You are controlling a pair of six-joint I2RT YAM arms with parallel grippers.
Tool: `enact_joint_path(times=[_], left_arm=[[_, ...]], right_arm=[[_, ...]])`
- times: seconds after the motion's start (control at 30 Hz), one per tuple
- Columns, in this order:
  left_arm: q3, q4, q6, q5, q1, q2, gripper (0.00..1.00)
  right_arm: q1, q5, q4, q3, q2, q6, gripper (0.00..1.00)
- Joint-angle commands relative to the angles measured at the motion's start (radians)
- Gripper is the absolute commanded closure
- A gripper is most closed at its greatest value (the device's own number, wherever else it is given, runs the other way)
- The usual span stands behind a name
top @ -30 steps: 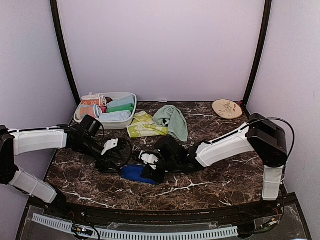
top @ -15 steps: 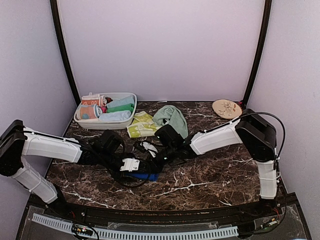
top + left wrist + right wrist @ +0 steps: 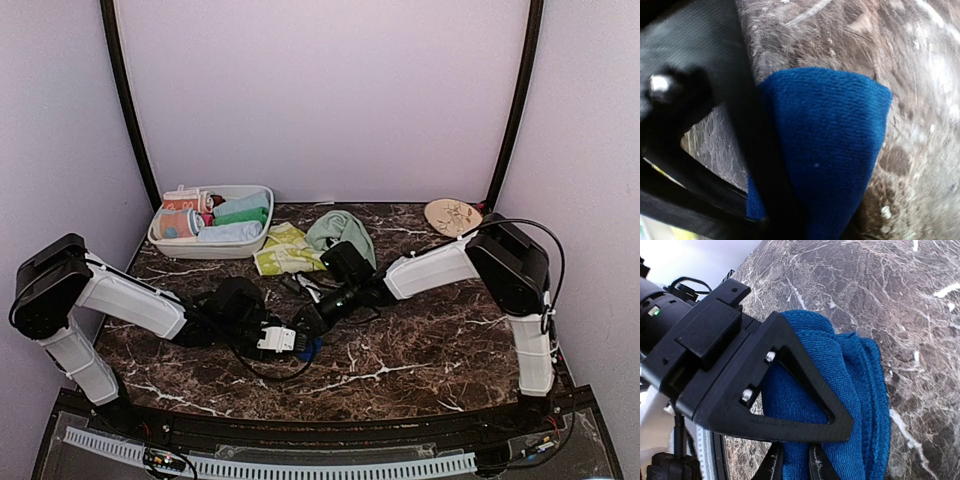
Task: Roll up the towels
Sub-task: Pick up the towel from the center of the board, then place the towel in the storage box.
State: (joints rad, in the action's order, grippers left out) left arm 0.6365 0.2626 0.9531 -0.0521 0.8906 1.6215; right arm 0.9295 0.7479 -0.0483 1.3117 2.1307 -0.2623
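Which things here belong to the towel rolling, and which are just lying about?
For the job: blue towel, mint green towel, yellow-green patterned towel.
Lying about: white basket holding rolled cloths, beige plate.

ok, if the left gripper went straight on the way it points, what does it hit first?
The blue towel: it lies right in front of the left gripper, touching one finger. Just past it sits the right gripper, though depth is hard to judge.
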Motion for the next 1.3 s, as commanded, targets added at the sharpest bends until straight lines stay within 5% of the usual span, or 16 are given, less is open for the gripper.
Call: enact_joint_path(times=[0.0, 0.03, 0.07, 0.3, 0.47, 0.7, 0.9, 1.1, 1.27], left_arm=[[-0.014, -0.026, 0.01, 0.111, -0.002, 0.062, 0.84], [-0.002, -0.042, 0.0, 0.124, -0.002, 0.066, 0.98], [0.014, -0.064, -0.007, 0.135, -0.004, 0.064, 1.0], [0.248, -0.438, -0.026, 0.033, -0.215, -0.129, 1.0], [0.5, -0.597, 0.066, -0.048, -0.489, -0.182, 1.0], [0.84, -0.603, 0.125, -0.058, -0.698, -0.01, 1.0], [1.079, -0.418, 0.211, 0.005, -0.777, 0.208, 1.0], [1.415, -0.431, 0.16, -0.014, -0.776, 0.452, 1.0], [1.469, -0.3, 0.113, -0.026, -0.734, 0.56, 1.0]], right_arm=[[-0.001, 0.082, 0.031, -0.039, 0.022, -0.084, 0.77], [-0.011, 0.082, 0.015, -0.042, 0.005, -0.092, 0.72], [-0.022, 0.073, 0.014, -0.043, -0.015, -0.088, 0.67], [-0.208, -0.203, 0.044, -0.073, -0.308, -0.031, 0.35], [-0.314, -0.281, 0.021, -0.093, -0.496, 0.008, 0.35], [-0.329, -0.307, 0.007, -0.186, -0.575, 0.055, 0.38], [-0.329, -0.291, -0.06, -0.278, -0.575, 0.041, 0.4], [-0.33, -0.305, -0.077, -0.302, -0.564, 0.058, 0.4], [-0.332, -0.293, -0.097, -0.308, -0.548, 0.061, 0.4]])
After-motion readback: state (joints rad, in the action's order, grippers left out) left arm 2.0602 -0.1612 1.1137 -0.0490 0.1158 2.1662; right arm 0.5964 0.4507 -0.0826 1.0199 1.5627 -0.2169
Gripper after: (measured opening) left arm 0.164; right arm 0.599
